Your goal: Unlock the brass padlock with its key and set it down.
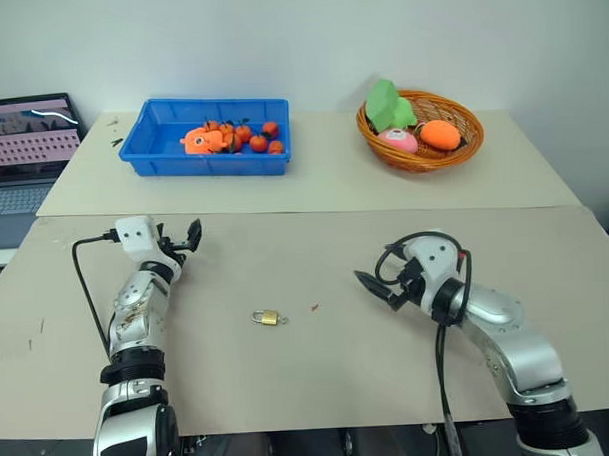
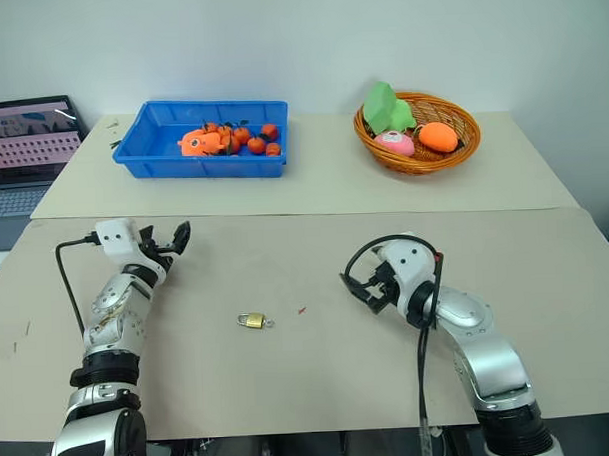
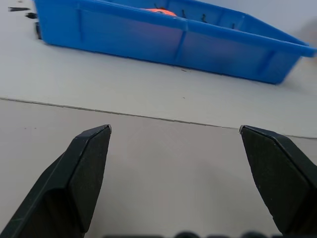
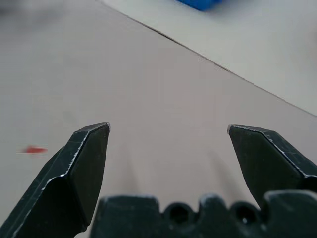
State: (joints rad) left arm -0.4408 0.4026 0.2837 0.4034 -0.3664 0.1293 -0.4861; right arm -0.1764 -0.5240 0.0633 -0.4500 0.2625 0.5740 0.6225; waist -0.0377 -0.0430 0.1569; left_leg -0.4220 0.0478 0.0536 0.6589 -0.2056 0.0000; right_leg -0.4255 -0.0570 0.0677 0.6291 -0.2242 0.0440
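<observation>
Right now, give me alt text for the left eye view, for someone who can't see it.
A tiny brass padlock lies on the beige table between the robot's two open hands, the left hand and the right hand, neither touching it. A small red speck lies just beside the padlock. Farther back stand a blue bin of small oranges and a wicker basket of toy food.

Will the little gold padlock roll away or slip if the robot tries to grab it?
Probably no rolling: the padlock lies flat on its side on the table. It may slip, since it looks like smooth metal and is smaller than a gripper finger. A push would likely slide it.
</observation>
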